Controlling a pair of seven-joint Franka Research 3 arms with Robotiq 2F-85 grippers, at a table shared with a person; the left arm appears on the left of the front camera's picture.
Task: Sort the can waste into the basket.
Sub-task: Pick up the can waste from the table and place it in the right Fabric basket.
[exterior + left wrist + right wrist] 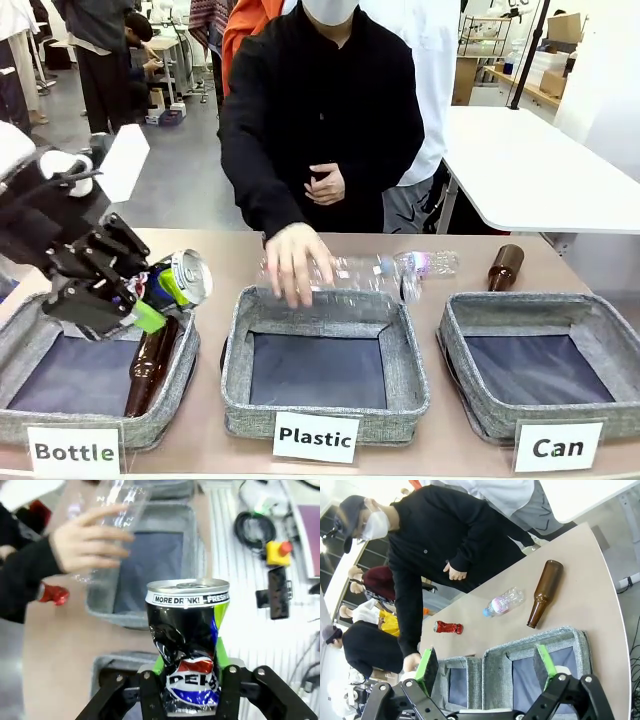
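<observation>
Left fingers (192, 685) are pinching the crushed can (187, 625) by its base, hovering over the Bottle basket (160, 420), well apart from the Can basket (530, 303). Right fingers (487, 665) are gaping wide, holding nothing. I'm worrying about the crossing: the person's hand (295, 262) is sitting in between, risking a bump or the can slipping out early.

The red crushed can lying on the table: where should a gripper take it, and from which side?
Likely across its crumpled middle, which looks narrower than the ends, coming from straight above: the red can lies on its side on the table with space around it.
</observation>
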